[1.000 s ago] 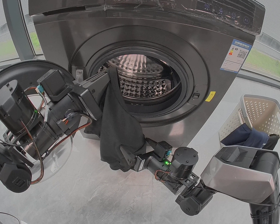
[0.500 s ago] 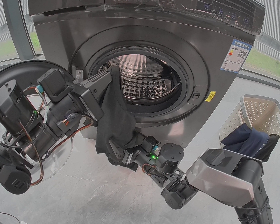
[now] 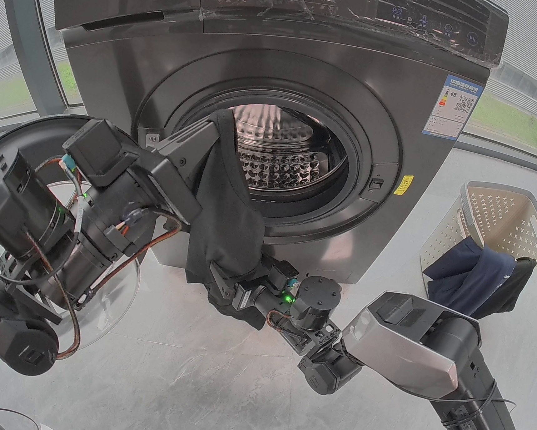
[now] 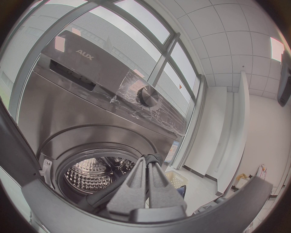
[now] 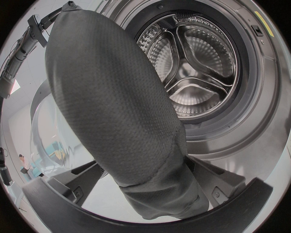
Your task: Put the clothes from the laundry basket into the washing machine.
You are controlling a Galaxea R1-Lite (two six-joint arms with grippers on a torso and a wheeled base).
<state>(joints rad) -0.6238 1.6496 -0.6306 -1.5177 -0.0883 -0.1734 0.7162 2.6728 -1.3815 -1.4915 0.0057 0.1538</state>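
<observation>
We list, from the left: the round door (image 3: 43, 140), swung wide open, its rim close behind the left arm. Left gripper (image 3: 216, 131) — fingers pressed together on the top edge of the black garment (image 3: 227, 215), held up at the left rim of the drum opening (image 3: 286, 158). In the left wrist view the fingers (image 4: 133, 188) meet with a fold of cloth pinched at their tips. The garment hangs outside the washing machine (image 3: 368, 90), down across the left side of the opening to below the door ring. Right gripper (image 3: 221, 286) — low before the machine's front, its fingers (image 5: 212, 179) open on either side of the garment's bunched lower end. The right part of the opening gives free passage to the steel drum. Open floor (image 3: 389, 262) separates the machine from the laundry basket (image 3: 519, 218) at far right, where dark blue and black clothes (image 3: 476, 273) drape over its near rim.
</observation>
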